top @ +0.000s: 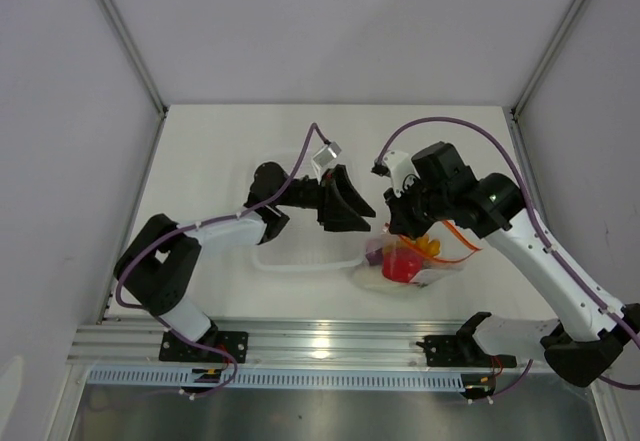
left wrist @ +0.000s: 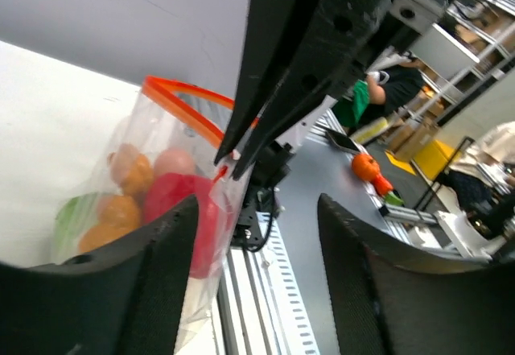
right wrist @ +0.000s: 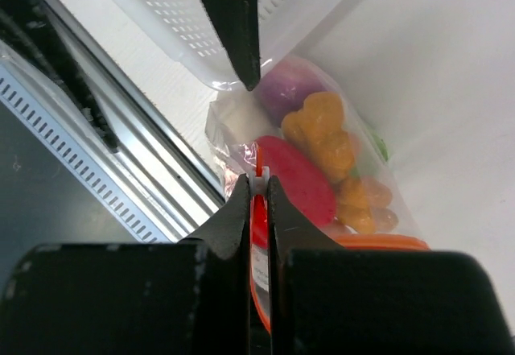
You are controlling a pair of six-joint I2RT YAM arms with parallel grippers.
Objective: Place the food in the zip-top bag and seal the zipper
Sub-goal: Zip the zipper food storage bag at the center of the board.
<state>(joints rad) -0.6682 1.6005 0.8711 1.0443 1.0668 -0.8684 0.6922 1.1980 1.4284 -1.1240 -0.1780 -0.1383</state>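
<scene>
While the right gripper is pinching the zipper, its jaws closed tight on the orange-red strip, I am watching the zip-top bag hanging from that grip. Its bottom is resting on the table, just beside the right front corner of the clear tray. The red bell pepper, the orange-yellow lumpy piece, the purple onion and the white radish are sitting inside. The left gripper is hovering with its jaws spread, holding nothing, just left of the bag's mouth. The rail is running close along the bag's near side. Bare table is lying open behind both arms, toward the back wall.
</scene>
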